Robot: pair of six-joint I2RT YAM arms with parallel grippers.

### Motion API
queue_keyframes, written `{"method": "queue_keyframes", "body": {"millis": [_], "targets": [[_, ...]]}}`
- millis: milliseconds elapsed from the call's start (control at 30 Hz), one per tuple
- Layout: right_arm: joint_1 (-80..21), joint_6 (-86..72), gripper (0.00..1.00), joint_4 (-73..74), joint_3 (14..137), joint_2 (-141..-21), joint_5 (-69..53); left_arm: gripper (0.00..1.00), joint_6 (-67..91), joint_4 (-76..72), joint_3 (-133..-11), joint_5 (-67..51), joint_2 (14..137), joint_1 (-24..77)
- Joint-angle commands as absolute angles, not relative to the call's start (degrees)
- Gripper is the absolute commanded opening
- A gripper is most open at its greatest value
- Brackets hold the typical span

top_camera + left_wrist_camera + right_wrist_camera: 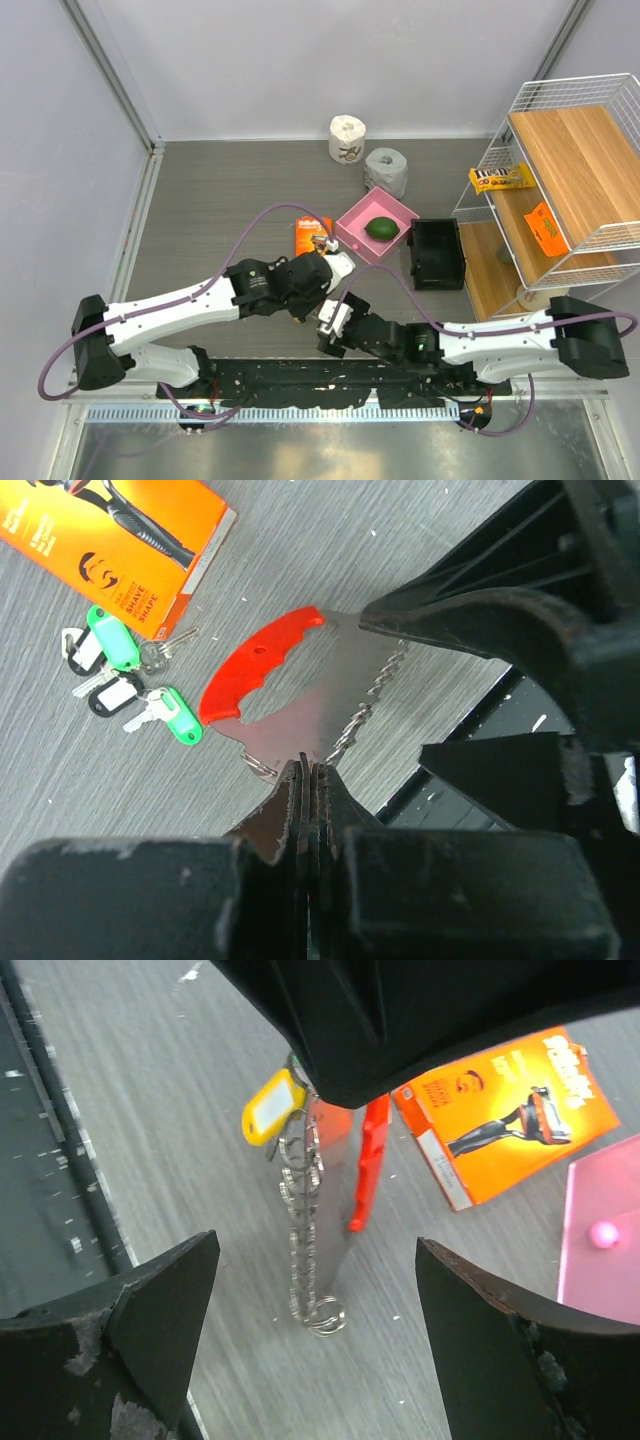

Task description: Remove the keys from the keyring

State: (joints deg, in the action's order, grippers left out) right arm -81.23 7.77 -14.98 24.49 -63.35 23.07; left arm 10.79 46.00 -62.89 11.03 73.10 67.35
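My left gripper [308,769] is shut on the keyring [262,662], a red loop with a silvery body, and holds it above the table. Its chain [304,1222] hangs down between the wide-open fingers of my right gripper [316,1250] and ends in a small split ring [326,1316]. A yellow-tagged key [271,1108] hangs at the top of the chain. Two green-tagged keys [112,638] and two black and white tagged ones [108,694] lie on the table beside the orange razor box [118,538]. In the top view the left gripper [324,266] is just above the right gripper [335,322].
A pink tray [352,226] holding a green fruit [381,228] stands right of the razor box [311,235]. A black bin [436,254] is further right, with a wire and wood rack [560,190] beyond. Two paper rolls [347,138] stand at the back.
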Motion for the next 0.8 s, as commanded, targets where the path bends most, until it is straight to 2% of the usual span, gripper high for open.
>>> {"method": "queue_keyframes", "body": {"millis": [0, 133, 200, 300, 467, 567, 767], "targets": [[-81.4, 11.8, 0.85, -29.6, 25.7, -69.1, 33.9, 0.00, 11.7, 44.6, -64.4, 8.8, 69.9, 67.8], [-81.5, 15.7, 0.83, -38.0, 26.2, -76.9, 37.2, 0.00, 12.1, 43.8, -63.6, 7.9, 68.7, 67.9], [-81.6, 16.0, 0.77, -38.5, 27.9, -79.3, 38.1, 0.00, 12.4, 43.3, -63.5, 7.4, 68.5, 67.9], [-81.6, 16.3, 0.73, -42.7, 28.2, -81.1, 38.3, 0.00, 12.7, 42.9, -62.9, 7.3, 68.3, 67.8], [-81.7, 12.1, 0.75, -45.6, 27.2, -81.3, 36.2, 0.00, 14.4, 42.5, -63.5, 7.6, 68.3, 67.8], [-81.8, 9.7, 0.83, -49.5, 23.7, -79.6, 36.4, 0.00, 15.7, 43.2, -64.9, 7.1, 68.9, 67.8], [-82.9, 9.8, 0.83, -52.9, 19.0, -74.6, 35.3, 0.00, 16.3, 45.4, -67.5, 7.7, 69.3, 67.9]]}}
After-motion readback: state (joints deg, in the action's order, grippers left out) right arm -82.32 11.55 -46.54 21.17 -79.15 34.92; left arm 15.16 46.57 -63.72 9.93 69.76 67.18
